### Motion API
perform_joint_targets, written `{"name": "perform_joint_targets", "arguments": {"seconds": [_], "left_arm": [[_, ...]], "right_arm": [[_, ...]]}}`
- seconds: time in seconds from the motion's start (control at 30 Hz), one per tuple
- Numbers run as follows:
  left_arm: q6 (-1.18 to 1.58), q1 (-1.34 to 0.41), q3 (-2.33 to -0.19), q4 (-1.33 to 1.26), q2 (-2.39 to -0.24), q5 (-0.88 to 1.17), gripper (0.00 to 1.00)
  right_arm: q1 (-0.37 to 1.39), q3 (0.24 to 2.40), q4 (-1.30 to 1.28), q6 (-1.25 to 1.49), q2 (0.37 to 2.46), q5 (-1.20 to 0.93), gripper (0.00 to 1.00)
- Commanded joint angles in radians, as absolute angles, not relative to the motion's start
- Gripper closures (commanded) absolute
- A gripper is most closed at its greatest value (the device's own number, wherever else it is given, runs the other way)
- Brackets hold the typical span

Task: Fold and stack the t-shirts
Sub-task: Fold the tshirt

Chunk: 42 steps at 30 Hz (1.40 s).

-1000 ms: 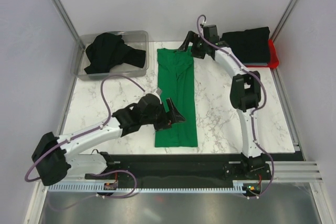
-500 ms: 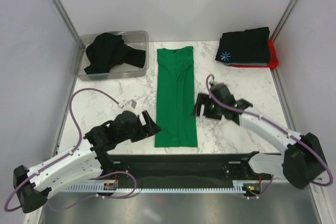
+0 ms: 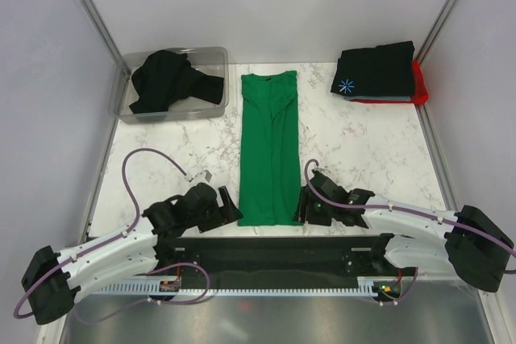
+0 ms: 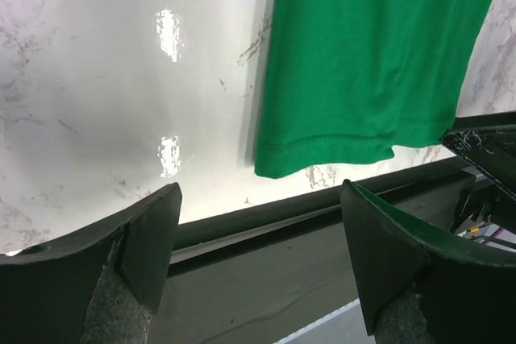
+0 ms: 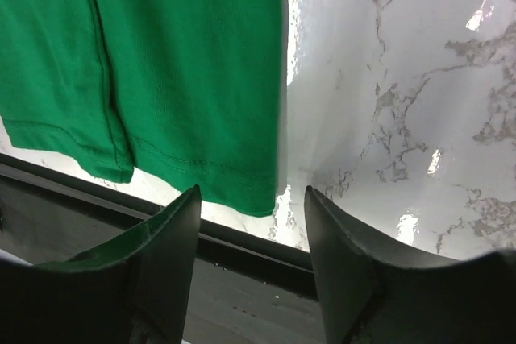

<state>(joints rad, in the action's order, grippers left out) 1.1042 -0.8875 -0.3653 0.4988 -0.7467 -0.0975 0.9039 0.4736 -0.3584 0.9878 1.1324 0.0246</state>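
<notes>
The green t-shirt (image 3: 270, 151) lies flat on the table (image 3: 363, 151), folded into a long strip. The left hand (image 3: 229, 210) is low by its near left corner, fingers spread wide, holding nothing. The right hand (image 3: 304, 208) is by its near right corner, fingers apart too, holding nothing. Right of its collar, a folded black t-shirt (image 3: 377, 68) lies on a red t-shirt (image 3: 418, 86). Left of its collar, a bunched black t-shirt (image 3: 165, 82) sits in a clear box (image 3: 211, 52).

Green t-shirt (image 3: 270, 151) lies flat at centre frame, folded into a long narrow strip — collar uppermost. Crumpled black t-shirt (image 3: 165, 82) upper left. Folded black t-shirt (image 3: 375, 70) (starburst print) lies on the red t-shirt (image 3: 418, 88) — upper right.
</notes>
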Motion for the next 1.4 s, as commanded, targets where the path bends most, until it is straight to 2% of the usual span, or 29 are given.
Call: {"name": "perform_joint_targets", "arguments": {"seconds": [0.0, 0.13, 0.23, 0.33, 0.5, 0.57, 0.6, 0.63, 0.67, 0.77, 1.2, 1.37], "left_arm": [[1.155, -0.885, -0.328, 0.388, -0.75, -0.08, 0.14], [1.175, -0.885, -0.285, 0.325, -0.776, -0.063, 0.17], [1.174, -0.885, -0.288, 0.299, -0.824, -0.058, 0.19], [1.178, -0.885, -0.302, 0.284, -0.873, -0.049, 0.21], [1.181, -0.885, -0.308, 0.261, -0.916, -0.044, 0.25], [1.181, -0.885, -0.307, 0.258, -0.914, -0.049, 0.28], [1.181, -0.885, -0.307, 0.258, -0.913, -0.049, 0.28], [1.18, -0.885, -0.302, 0.252, -0.91, -0.051, 0.29], [1.181, -0.885, -0.301, 0.249, -0.91, -0.049, 0.29], [1.18, -0.885, -0.293, 0.244, -0.905, -0.051, 0.3], [1.181, -0.885, -0.276, 0.215, -0.913, -0.054, 0.32], [1.18, -0.885, -0.276, 0.212, -0.917, -0.055, 0.37]], "right_arm": [[0.917, 0.48, -0.307, 1.023, 1.141, 0.086, 0.41], [0.916, 0.474, -0.296, 1.026, 1.149, 0.09, 0.54], [0.919, 0.474, -0.29, 1.023, 1.166, 0.086, 0.69], [0.919, 0.457, -0.276, 1.032, 1.178, 0.071, 0.76], [0.919, 0.437, -0.276, 1.045, 1.148, 0.067, 0.77], [0.919, 0.442, -0.294, 1.045, 1.138, 0.069, 0.74], [0.919, 0.445, -0.304, 1.045, 1.128, 0.071, 0.68], [0.919, 0.449, -0.322, 1.043, 1.12, 0.072, 0.53], [0.919, 0.451, -0.334, 1.043, 1.109, 0.078, 0.47], [0.919, 0.454, -0.365, 1.042, 1.072, 0.098, 0.42], [0.931, 0.374, -0.242, 1.091, 1.101, 0.035, 0.54], [0.934, 0.364, -0.221, 1.092, 1.114, 0.035, 0.7]]}}
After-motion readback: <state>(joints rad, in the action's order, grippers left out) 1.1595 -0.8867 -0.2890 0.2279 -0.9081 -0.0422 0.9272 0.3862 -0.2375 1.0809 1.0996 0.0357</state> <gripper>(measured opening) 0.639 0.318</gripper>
